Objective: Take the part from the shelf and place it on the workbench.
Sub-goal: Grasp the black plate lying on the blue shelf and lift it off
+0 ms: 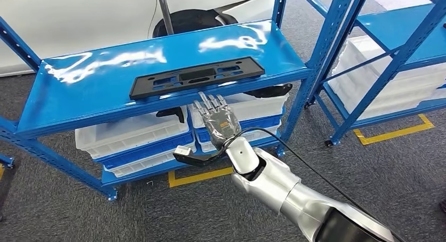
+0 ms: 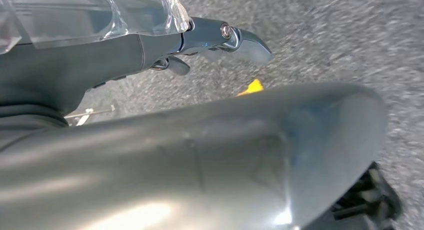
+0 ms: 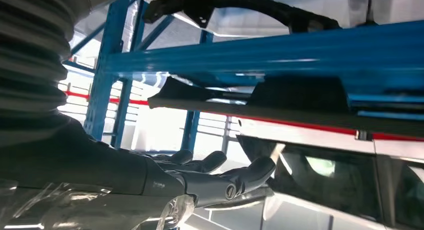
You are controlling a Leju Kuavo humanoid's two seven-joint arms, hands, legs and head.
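We see grey carpet floor (image 1: 158, 215) with yellow tape marks (image 1: 397, 132). Two blue steel shelf racks (image 1: 326, 37) stand side by side, white plastic bins (image 1: 131, 137) on lower levels. White car (image 1: 79, 16) behind. Overhead light glares off the shelf top.

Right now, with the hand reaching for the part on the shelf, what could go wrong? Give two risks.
1. The right hand sits just in front of the shelf edge, so moving forward too low could knock the edge.
2. The part is long and flat; gripped near one spot, it may tip or slide off.

bright overhead glare on shelf (image 1: 105, 89); wrist views blurred
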